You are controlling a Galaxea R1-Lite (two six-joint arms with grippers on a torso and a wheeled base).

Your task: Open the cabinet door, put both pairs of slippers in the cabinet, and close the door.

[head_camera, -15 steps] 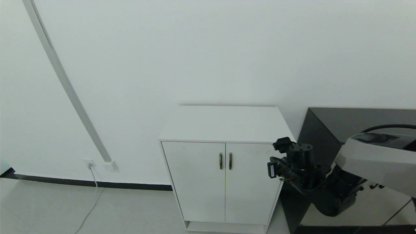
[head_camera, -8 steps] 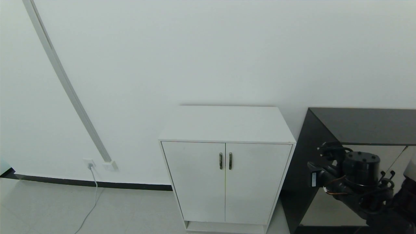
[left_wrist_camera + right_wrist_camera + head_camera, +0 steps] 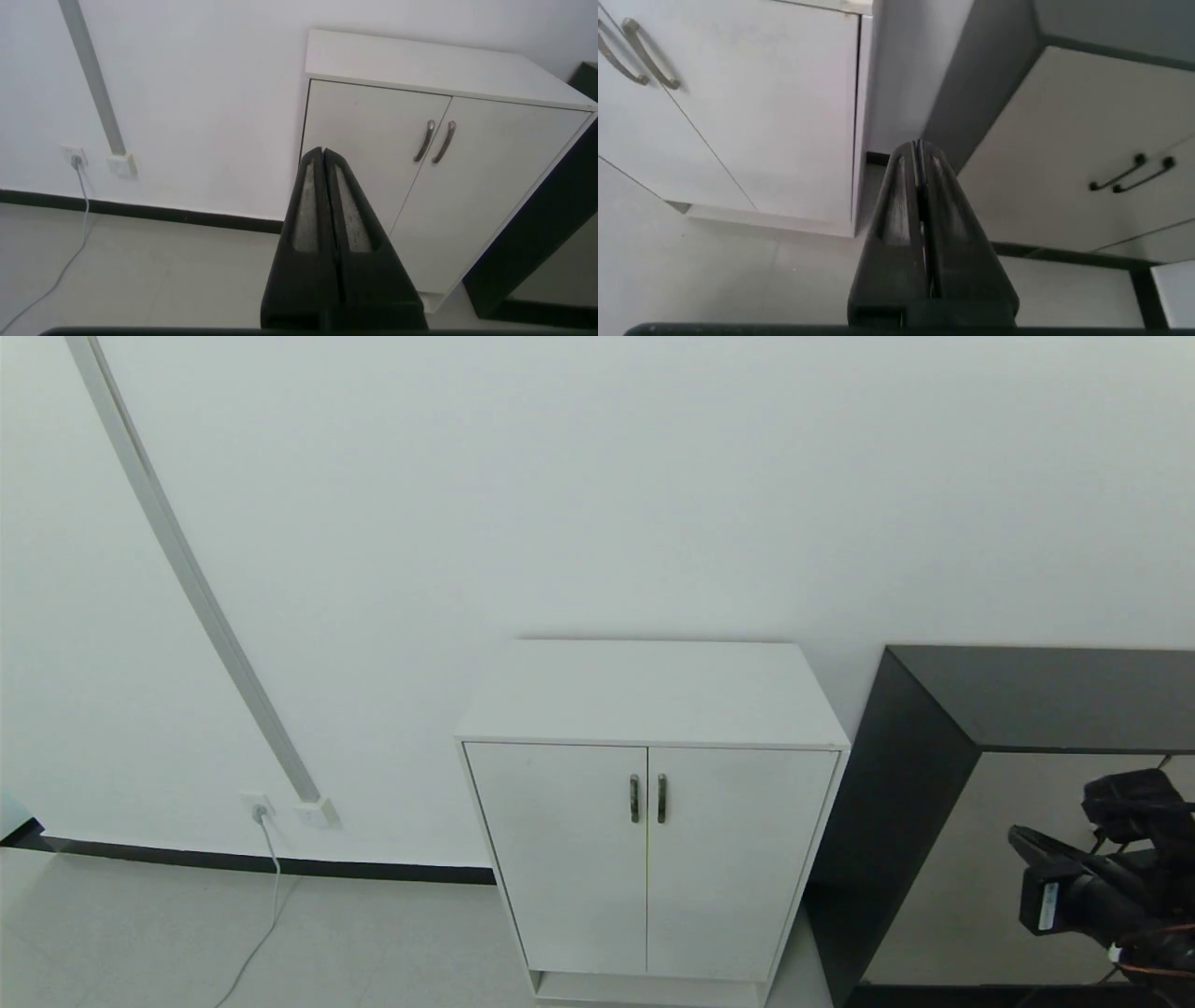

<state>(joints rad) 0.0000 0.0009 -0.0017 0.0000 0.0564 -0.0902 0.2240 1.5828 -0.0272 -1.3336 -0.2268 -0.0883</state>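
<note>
White cabinet against the wall, both doors shut.
Left claw and right claw pinched closed, apparently empty; to open, spread one around a handle, pull along the hinge arc.

White wall, grey floor, black sideboard right, socket with cable.
</note>
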